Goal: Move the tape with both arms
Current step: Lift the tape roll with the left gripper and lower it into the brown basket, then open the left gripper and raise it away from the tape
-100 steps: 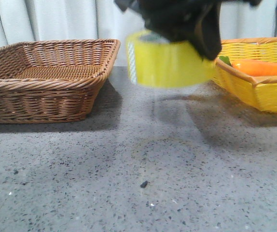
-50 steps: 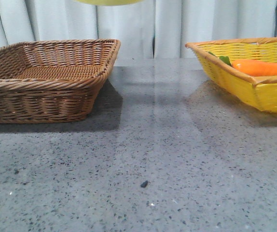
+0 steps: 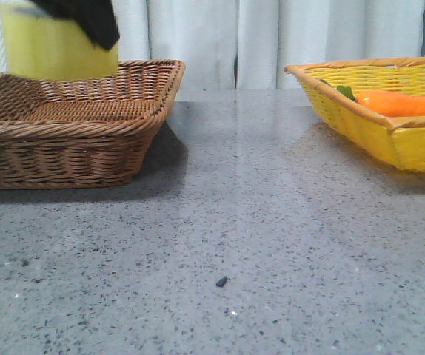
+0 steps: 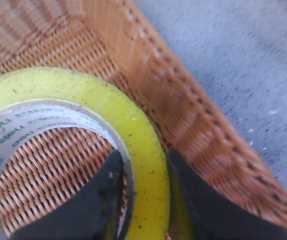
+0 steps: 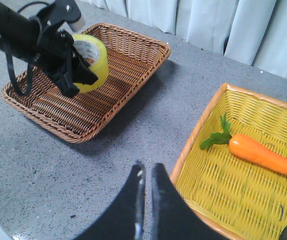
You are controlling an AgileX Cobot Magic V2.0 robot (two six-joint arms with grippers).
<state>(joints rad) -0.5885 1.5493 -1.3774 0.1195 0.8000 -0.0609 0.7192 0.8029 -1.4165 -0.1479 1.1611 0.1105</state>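
The yellow tape (image 3: pixel 55 48) with a white "deli" core hangs over the brown wicker basket (image 3: pixel 116 122) at the left. My left gripper (image 4: pixel 142 167) is shut on the tape (image 4: pixel 143 145), one finger inside the core and one outside the roll. The right wrist view shows the tape (image 5: pixel 94 62) held by the left arm above the brown basket (image 5: pixel 118 80). My right gripper (image 5: pixel 146 172) is shut and empty, high over the grey table between the two baskets. It does not show in the front view.
A yellow basket (image 3: pixel 360 122) at the right holds an orange carrot (image 3: pixel 401 102); both also show in the right wrist view, basket (image 5: pixel 203 125) and carrot (image 5: pixel 258 154). A small dark speck (image 3: pixel 221 281) lies on the grey table (image 3: pixel 257 222).
The tape has moved from the middle, up out of the front view, then left and down over the brown basket, held by the left gripper. The right gripper has stayed out of the front view.
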